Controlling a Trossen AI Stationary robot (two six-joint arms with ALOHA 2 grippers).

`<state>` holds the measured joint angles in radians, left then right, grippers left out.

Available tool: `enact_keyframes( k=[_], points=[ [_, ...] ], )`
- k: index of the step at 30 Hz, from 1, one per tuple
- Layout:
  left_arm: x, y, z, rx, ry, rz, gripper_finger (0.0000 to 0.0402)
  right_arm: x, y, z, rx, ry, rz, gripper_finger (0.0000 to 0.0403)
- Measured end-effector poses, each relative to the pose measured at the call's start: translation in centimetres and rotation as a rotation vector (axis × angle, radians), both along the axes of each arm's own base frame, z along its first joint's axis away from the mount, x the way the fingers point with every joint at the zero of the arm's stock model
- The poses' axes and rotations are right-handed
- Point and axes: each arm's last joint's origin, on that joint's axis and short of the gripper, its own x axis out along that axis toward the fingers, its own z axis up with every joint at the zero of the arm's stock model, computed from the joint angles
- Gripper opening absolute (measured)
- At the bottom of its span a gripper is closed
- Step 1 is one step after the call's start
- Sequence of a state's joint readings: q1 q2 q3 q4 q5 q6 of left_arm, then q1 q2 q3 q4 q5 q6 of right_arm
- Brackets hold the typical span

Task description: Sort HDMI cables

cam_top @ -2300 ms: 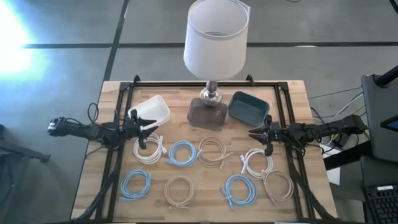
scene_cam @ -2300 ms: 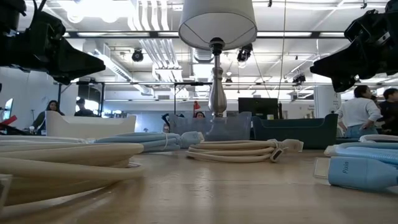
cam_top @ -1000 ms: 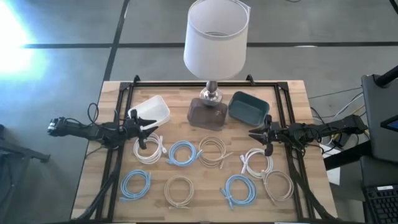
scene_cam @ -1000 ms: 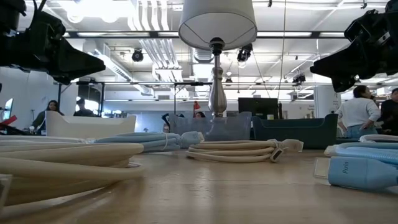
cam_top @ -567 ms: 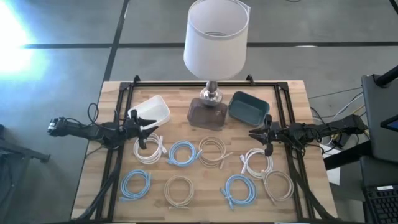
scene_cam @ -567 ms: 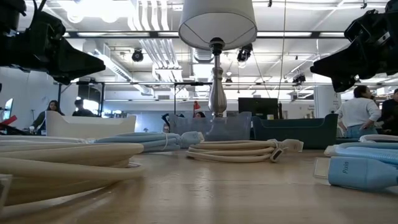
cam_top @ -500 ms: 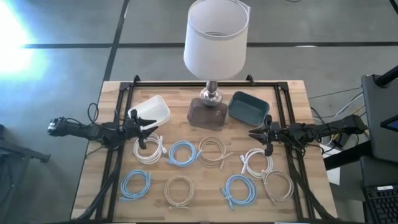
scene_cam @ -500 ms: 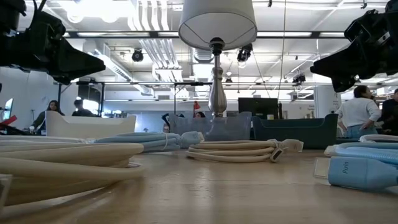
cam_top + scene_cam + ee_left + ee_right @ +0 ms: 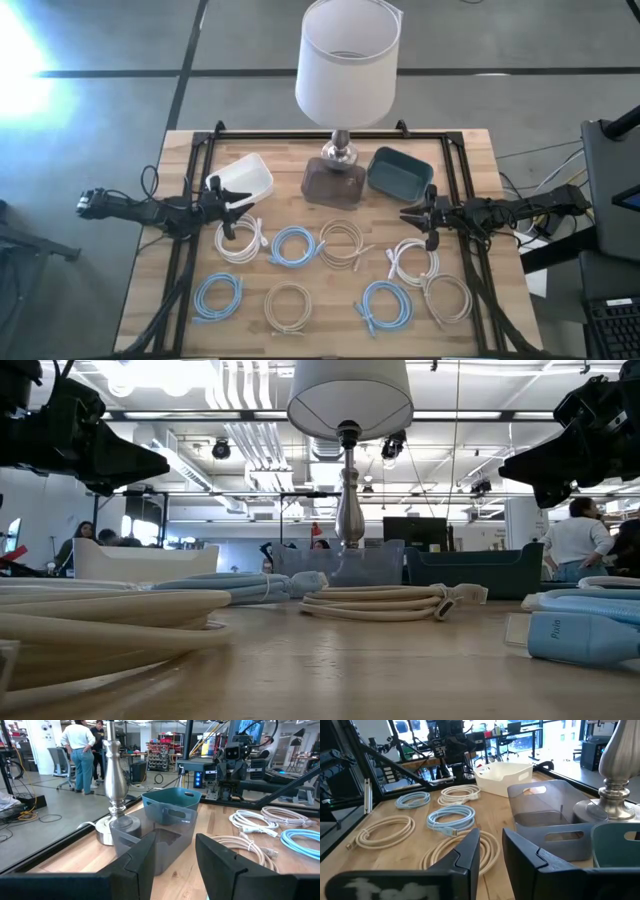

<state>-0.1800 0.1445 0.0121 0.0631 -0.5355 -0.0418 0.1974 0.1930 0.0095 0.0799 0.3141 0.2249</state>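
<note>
Sorting not begun: coiled HDMI cables (image 9: 294,245) all on table, bins empty. Left gripper (image 9: 232,207) and right gripper (image 9: 416,220) raised, jaws parted, empty. Next: descend onto nearest coil.

Strong white glare burns out the upper-left corner of the high view, washing over the grey floor (image 9: 90,40); the bench (image 9: 330,315) is evenly lit, with only faint shadows under the coils; in the low view ceiling lights (image 9: 150,375) bloom bright overhead, both arms read as dark silhouettes, and the nearest beige cable (image 9: 90,620) and bench surface are soft, out of focus; both wrist views are bright, their own dark fingers (image 9: 145,855) blurred.
</note>
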Motion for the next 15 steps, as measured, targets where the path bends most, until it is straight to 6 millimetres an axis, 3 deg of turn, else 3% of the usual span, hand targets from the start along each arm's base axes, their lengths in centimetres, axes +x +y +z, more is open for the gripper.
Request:
enact_keyframes(
  k=[15],
  points=[
    [0.0, 0.0, 0.01, 0.0, 0.0, 0.0, 0.0142, 0.0, 0.0, -0.01, 0.0, 0.0, 0.0, 0.0081]
  ],
)
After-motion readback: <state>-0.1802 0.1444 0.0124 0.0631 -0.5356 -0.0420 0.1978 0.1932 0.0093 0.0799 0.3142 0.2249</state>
